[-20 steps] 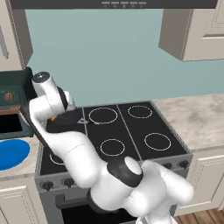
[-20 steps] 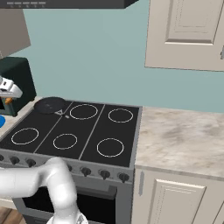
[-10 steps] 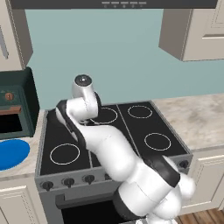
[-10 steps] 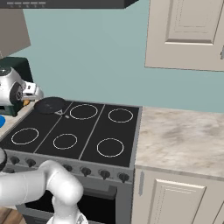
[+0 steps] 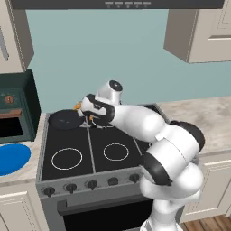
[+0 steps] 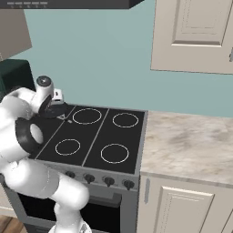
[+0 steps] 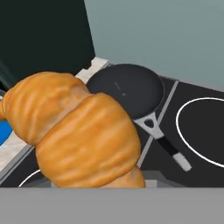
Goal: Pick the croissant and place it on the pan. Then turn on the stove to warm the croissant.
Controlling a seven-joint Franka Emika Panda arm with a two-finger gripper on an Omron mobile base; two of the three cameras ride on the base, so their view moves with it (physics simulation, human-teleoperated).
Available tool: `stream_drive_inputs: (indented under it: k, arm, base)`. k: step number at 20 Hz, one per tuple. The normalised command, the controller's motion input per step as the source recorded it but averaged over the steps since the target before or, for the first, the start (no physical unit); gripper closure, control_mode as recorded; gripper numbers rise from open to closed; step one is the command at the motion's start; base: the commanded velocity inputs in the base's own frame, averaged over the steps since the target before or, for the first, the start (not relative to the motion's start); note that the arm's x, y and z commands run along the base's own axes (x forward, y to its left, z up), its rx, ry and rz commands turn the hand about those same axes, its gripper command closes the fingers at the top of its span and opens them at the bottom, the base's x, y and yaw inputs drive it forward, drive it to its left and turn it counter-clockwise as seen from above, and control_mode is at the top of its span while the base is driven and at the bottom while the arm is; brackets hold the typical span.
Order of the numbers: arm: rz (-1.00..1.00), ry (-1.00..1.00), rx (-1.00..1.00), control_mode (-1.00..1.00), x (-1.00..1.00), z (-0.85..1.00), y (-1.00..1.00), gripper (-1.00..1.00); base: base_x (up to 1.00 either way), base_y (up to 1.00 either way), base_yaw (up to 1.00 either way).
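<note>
The golden croissant (image 7: pixel 74 135) looms close in the hand view, held between the fingers, which it hides. In the left base view an orange bit of the croissant (image 5: pixel 77 106) shows at my gripper (image 5: pixel 82 108), which hangs shut on it just above and right of the black pan (image 5: pixel 63 119). The pan (image 7: pixel 124 89) lies on the stove's back left burner with its handle (image 7: pixel 166 144) pointing right along the cooktop. From the right base view the gripper (image 6: pixel 56 96) hovers over the pan (image 6: pixel 54 110). The stove (image 5: pixel 103 151) has dark knobs (image 5: pixel 90 184) along its front panel.
A dark green toaster oven (image 5: pixel 13 108) stands left of the stove, and a blue plate (image 5: pixel 11 158) lies on the counter in front of it. Marbled countertop (image 6: pixel 191 145) stretches to the stove's right. Wall cabinets (image 6: pixel 195 34) hang above.
The arm has swung from the left counter side rightward over the cooktop, carrying the croissant to a spot beside the pan.
</note>
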Motion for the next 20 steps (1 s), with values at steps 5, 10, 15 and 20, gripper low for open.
stream_drive_inputs:
  k: [5,10,15,20]
  arm:
    - [0.1,0.12,0.0,-1.0,0.86,0.0,0.03,1.0]
    - [0.04,0.09,0.0,-1.0,0.78,0.0,0.14,1.0]
    - [0.01,0.12,-0.05,-1.0,0.63,-0.1,0.34,1.0]
    - [0.0,0.12,-0.08,-1.0,0.5,-0.17,0.36,1.0]
  base:
    - [0.0,0.0,0.0]
    - [0.0,0.0,0.0]
    - [0.0,0.0,0.0]
    - [0.0,0.0,0.0]
